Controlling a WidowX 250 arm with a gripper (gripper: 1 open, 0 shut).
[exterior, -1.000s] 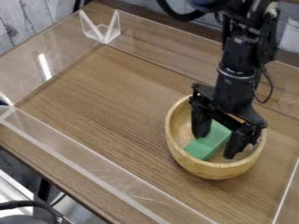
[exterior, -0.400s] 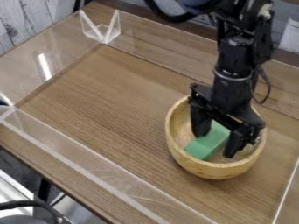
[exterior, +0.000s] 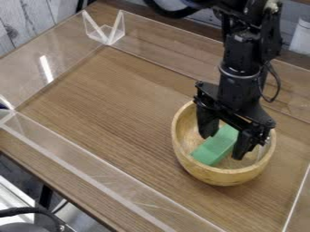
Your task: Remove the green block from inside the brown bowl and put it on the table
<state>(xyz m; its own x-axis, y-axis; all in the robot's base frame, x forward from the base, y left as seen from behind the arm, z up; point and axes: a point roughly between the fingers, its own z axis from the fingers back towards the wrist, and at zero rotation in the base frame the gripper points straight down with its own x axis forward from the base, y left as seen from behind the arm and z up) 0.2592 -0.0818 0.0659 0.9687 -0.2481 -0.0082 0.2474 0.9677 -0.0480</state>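
The brown bowl (exterior: 200, 168) sits on the table (exterior: 109, 100) at the lower right. Inside it lies the green block (exterior: 215, 149), leaning against the bowl's inner wall. My gripper (exterior: 226, 135) points straight down into the bowl, open, with its two black fingers standing either side of the block's upper end. I cannot tell whether the fingers touch the block. The far part of the block is hidden behind the fingers.
Low clear acrylic walls (exterior: 72, 168) edge the tabletop, with a clear corner bracket (exterior: 107, 27) at the back left. The black arm (exterior: 248, 45) rises above the bowl toward the top right.
The arm has leaned very slightly to the left; the gripper stays open over the block in the bowl.
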